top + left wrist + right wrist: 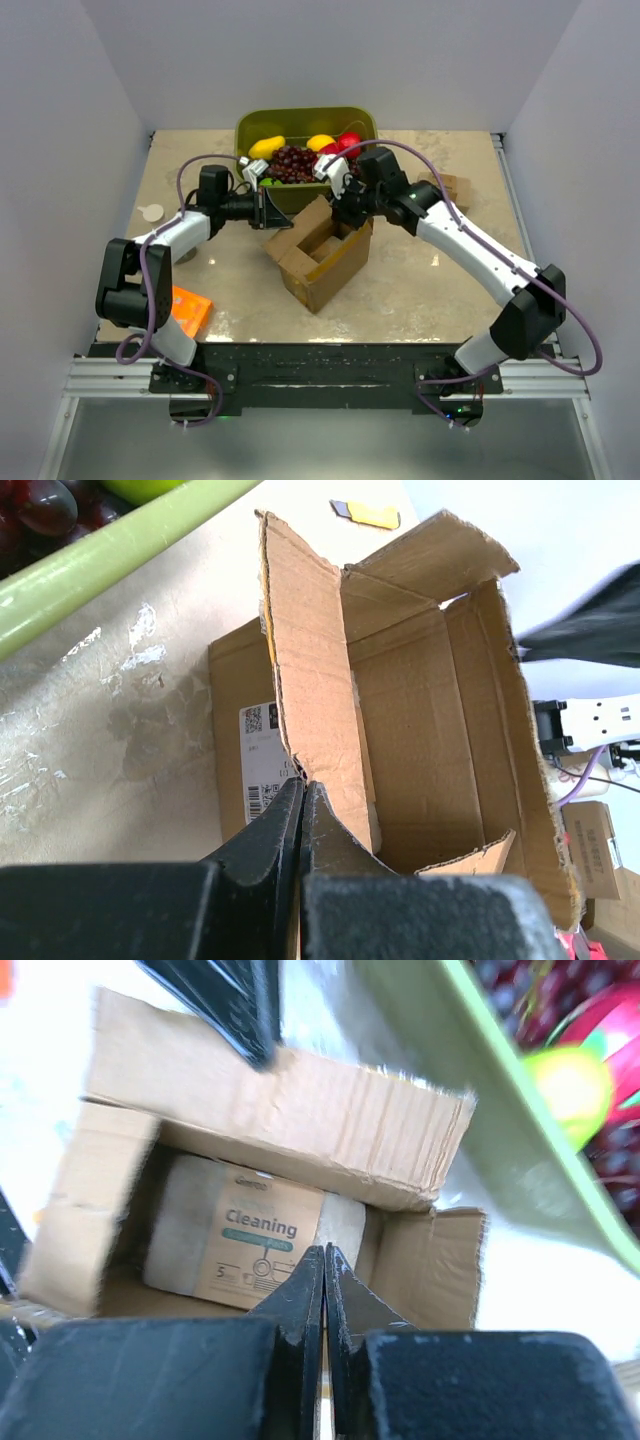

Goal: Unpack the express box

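Note:
The express box (pixel 320 262) stands open in the middle of the table, its flaps spread and a white label (pixel 258 760) on one side. Inside lies a tan pack (pixel 250 1240) printed "Cleaning". My left gripper (pixel 270 210) reaches in from the left. In the left wrist view it (pixel 302 783) is shut on the edge of the box's left flap (pixel 310 650), holding it up. My right gripper (pixel 345 200) hovers over the box's far right side. In the right wrist view it (pixel 325 1250) is shut just above the pack, with nothing seen between its fingers.
A green bin (pixel 300 113) of fruit stands right behind the box, with dark grapes (pixel 292 163) and a yellow fruit (pixel 266 147) in it. A flat orange box (pixel 188 308) lies front left, a small brown block (pixel 452 188) at the right, a white disc (pixel 151 212) at the left.

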`<state>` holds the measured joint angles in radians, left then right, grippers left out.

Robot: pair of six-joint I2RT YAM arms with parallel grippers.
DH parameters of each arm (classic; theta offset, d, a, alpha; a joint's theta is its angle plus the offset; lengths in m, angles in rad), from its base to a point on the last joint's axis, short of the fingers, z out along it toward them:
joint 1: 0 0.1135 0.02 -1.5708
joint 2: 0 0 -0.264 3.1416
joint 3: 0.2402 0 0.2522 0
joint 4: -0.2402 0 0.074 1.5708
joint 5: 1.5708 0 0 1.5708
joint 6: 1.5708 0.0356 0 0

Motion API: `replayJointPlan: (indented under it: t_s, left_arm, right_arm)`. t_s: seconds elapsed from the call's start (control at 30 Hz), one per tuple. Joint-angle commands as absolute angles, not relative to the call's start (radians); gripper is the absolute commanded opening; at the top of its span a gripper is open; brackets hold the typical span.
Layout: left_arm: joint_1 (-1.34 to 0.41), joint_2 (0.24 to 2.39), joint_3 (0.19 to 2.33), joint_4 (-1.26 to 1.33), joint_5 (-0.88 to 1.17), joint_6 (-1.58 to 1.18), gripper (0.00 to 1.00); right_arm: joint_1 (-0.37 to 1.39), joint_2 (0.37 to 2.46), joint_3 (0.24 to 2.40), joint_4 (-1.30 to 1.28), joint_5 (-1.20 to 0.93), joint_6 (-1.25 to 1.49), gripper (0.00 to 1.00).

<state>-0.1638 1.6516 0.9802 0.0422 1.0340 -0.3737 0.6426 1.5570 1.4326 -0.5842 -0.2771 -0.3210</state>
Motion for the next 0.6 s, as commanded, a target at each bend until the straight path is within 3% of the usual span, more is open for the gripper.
replayJointPlan:
  t_s: [0.0, 0.23, 0.43, 0.53, 0.57]
  left_arm:
    - [-0.160, 1.638, 1.008, 0.061, 1.029, -0.350, 0.00]
    - [-0.163, 1.611, 0.989, 0.100, 1.060, -0.377, 0.00]
    - [-0.163, 1.589, 0.985, 0.080, 1.042, -0.354, 0.00]
    - [-0.163, 1.574, 0.986, 0.072, 1.028, -0.342, 0.00]
    - [-0.163, 1.571, 0.986, 0.074, 1.031, -0.342, 0.00]
  right_arm:
    - [0.653, 1.575, 1.413, -0.661, -0.299, -0.359, 0.00]
    - [0.657, 1.706, 1.358, -0.522, -0.219, -0.255, 0.02]
    - [0.657, 1.694, 1.342, -0.607, -0.221, -0.264, 0.02]
    - [0.660, 1.594, 1.217, -0.615, -0.197, -0.229, 0.11]
    - [0.661, 1.577, 1.183, -0.603, -0.180, -0.219, 0.29]
